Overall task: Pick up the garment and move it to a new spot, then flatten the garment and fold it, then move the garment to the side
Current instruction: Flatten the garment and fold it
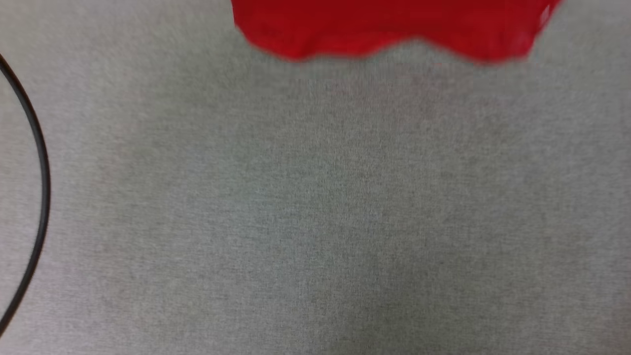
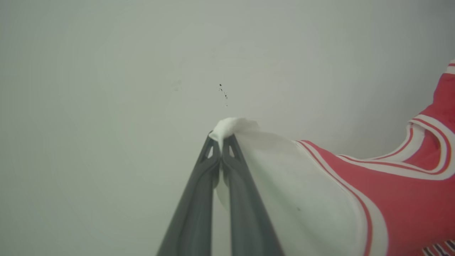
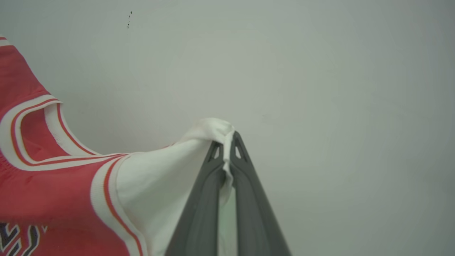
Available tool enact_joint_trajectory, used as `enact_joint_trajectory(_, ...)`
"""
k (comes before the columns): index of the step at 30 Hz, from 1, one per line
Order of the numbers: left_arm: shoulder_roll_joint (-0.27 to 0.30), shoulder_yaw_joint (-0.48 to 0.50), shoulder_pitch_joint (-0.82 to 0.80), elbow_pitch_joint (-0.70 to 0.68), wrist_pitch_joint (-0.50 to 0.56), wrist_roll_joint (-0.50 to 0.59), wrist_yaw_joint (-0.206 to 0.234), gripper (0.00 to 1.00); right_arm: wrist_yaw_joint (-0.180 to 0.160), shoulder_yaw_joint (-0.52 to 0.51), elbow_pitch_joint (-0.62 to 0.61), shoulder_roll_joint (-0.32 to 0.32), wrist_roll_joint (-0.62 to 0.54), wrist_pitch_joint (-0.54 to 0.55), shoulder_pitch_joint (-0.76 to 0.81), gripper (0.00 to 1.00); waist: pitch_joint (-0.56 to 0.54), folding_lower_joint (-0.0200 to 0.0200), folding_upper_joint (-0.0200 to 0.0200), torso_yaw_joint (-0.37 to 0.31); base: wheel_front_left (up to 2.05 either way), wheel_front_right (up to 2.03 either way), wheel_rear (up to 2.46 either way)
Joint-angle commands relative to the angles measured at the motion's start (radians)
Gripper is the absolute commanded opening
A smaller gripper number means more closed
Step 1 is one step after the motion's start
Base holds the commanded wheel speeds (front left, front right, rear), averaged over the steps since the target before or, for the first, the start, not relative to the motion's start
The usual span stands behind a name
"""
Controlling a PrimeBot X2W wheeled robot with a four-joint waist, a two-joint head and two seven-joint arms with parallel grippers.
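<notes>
In the head view, your shirt [image 1: 389, 27] is a blurred red hem, cut off by the top edge. The black cable [image 1: 43, 167] runs off the left edge. The lettering [image 3: 17, 236] is cropped at the right wrist view's bottom. The dark specks [image 2: 223, 93] in the left wrist view are too small to identify.

left fingers [image 2: 193, 213] pinched together, right fingers [image 3: 199, 213] likewise

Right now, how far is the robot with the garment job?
Done: the garment is picked up; its red hem hangs over the grey table. In hand: the left gripper and the right gripper are shut on its white sleeves, holding it spread. Left: laying it down at the new spot, flattening, folding, moving it aside.
</notes>
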Motion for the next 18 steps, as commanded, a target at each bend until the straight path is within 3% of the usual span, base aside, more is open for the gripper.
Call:
enact_joint_trajectory(1,-0.014,0.011,-0.043,0.026,-0.02,0.007,0.001,0.0,-0.002,0.02,0.033,0.013,-0.01,-0.013,-0.064,0.0,0.073,-0.0001,0.0,-0.002,0.0,0.0,0.0)
enact_joint_trajectory(10,-0.041,0.038,-0.147,0.139,-0.097,0.015,-0.007,0.0,-0.002,0.121,0.237,0.07,-0.033,-0.082,-0.28,0.0,0.164,-0.0001,0.0,0.009,0.0,0.0,0.0)
enact_joint_trajectory(18,-0.053,0.027,-0.083,0.2,-0.148,-0.003,-0.026,0.0,-0.002,0.206,0.34,0.087,0.016,-0.162,-0.266,0.0,0.189,-0.0001,0.0,0.011,0.0,0.0,0.0)
